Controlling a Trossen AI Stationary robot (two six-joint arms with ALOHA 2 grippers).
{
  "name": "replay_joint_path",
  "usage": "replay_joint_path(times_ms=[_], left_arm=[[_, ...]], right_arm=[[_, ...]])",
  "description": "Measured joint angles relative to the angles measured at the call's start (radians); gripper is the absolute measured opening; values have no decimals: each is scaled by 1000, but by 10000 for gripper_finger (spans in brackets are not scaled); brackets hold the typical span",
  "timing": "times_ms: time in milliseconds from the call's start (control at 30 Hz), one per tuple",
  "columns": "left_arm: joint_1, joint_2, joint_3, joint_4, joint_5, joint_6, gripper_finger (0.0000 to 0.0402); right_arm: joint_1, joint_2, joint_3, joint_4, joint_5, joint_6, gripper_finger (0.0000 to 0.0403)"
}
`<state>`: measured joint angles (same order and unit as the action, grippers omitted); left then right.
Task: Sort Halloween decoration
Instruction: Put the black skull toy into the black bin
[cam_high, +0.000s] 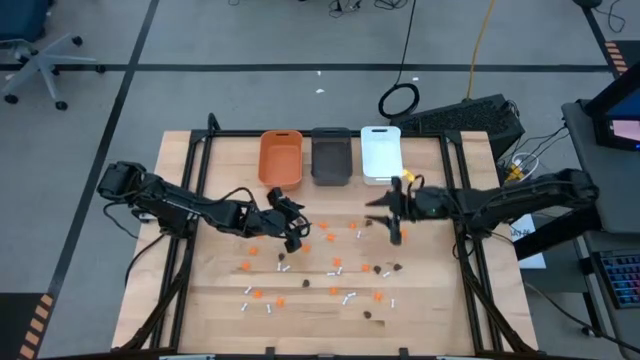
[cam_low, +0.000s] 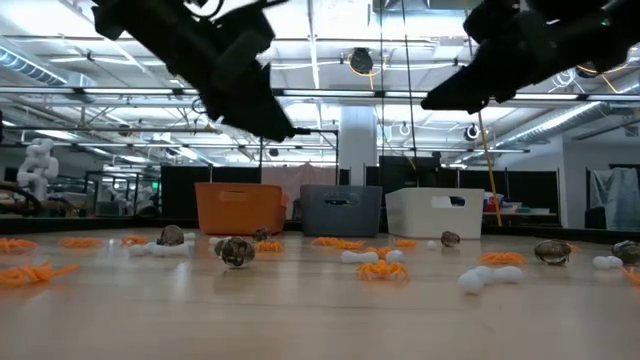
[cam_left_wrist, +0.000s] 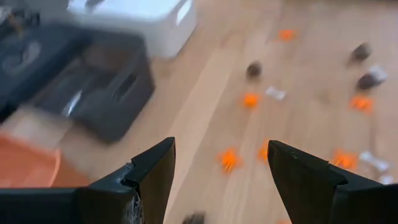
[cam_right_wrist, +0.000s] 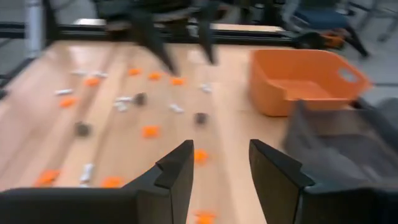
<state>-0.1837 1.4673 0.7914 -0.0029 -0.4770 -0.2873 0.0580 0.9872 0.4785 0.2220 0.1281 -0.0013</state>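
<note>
- Left gripper (cam_high: 296, 232) above the worktop (cam_high: 420, 300), in front of the orange bin (cam_high: 281, 158), fingers spread wide, nothing between them.
- Right gripper (cam_high: 393, 215) in front of the white bin (cam_high: 381, 152), fingers partly apart, empty.
- Halloween decoration (cam_high: 335, 265) scattered across the worktop between and in front of both grippers: orange blobs, dark lumps, small white sticks.
- Dark grey bin (cam_high: 331, 155) between the other two.
</note>
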Motion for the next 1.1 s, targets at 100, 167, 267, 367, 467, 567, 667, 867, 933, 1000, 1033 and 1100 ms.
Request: replay_joint_path(times_ms=[100,167,267,367,467,567,667,867,933,1000,1033,1100], left_arm=[[0,0,0,-80,0,-22,255],[0,0,0,-123,0,-21,255],[0,0,0,-175,0,6,255],[0,0,0,-194,13,53,255],[0,0,0,-190,31,107,255],[7,3,0,-189,50,149,255],[27,30,1,-189,88,170,255],[67,154,1,-162,115,251,255],[81,190,1,-135,129,275,255],[94,220,1,-113,152,286,255],[100,231,1,-98,165,287,255],[113,246,1,-74,186,286,255]], right_arm=[[65,30,-35,98,1,-8,139],[99,57,-51,155,1,-15,139],[140,108,-59,193,1,-21,139],[167,173,-59,229,1,-22,139],[185,244,-60,290,1,-36,139],[193,306,-60,350,1,-65,139],[193,356,-59,409,1,-88,139],[193,417,-59,474,1,-97,139],[193,424,-59,472,1,-97,139],[193,427,-59,475,1,-97,139],[193,428,-59,475,1,-97,139],[193,428,-59,476,2,-99,139]])
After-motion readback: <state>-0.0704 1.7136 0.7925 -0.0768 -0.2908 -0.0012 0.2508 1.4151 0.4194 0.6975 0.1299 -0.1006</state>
